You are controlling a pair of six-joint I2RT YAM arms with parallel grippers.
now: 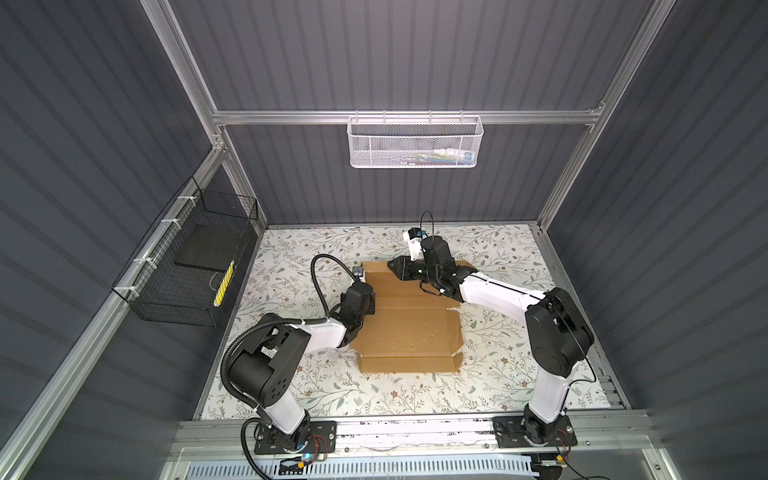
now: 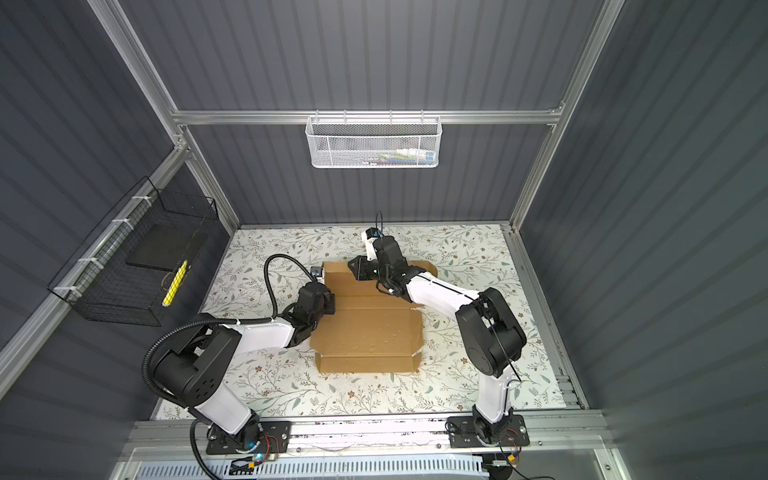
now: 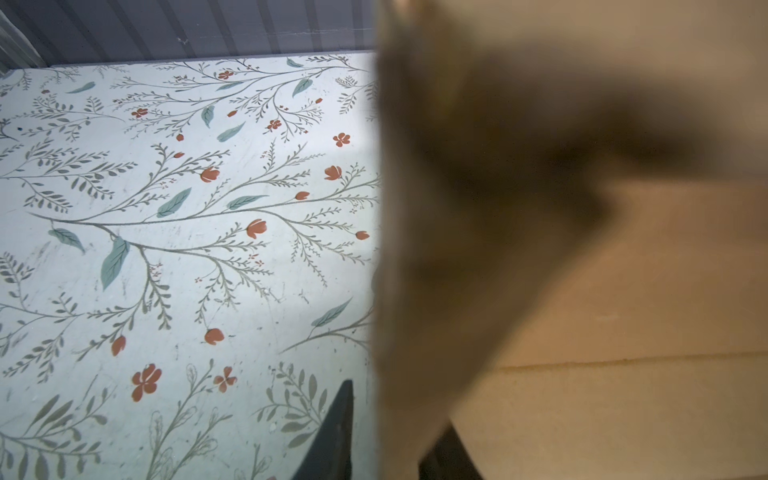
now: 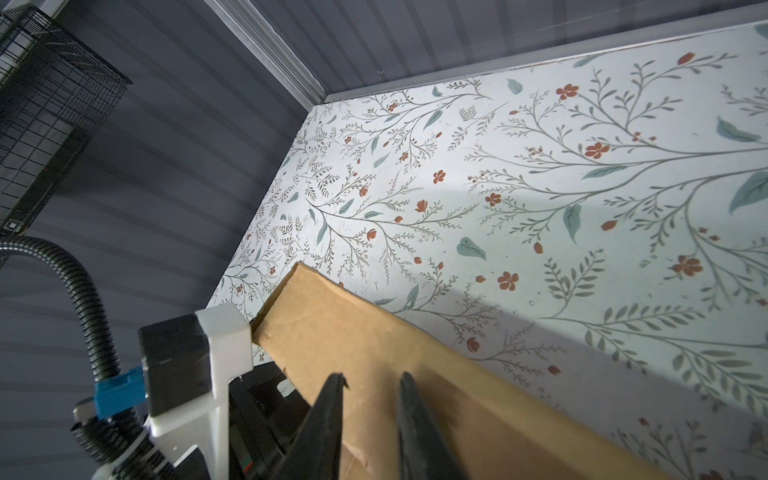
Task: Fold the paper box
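Baskets hang off to the sides: we see a white mesh basket (image 1: pixel 415 141) on the back wall and a black wire basket (image 1: pixel 183 266) on the left wall. The paper box (image 1: pixel 409 332) lies mid-tabletop (image 1: pixel 498 382), partly folded. Its blurred cardboard blocks half the left wrist view. The left tool (image 3: pixel 390 419) straddles it, and we cannot tell whether it grips. The right tool (image 4: pixel 372 378) stands slightly spread, with its tips against the raised far flap.
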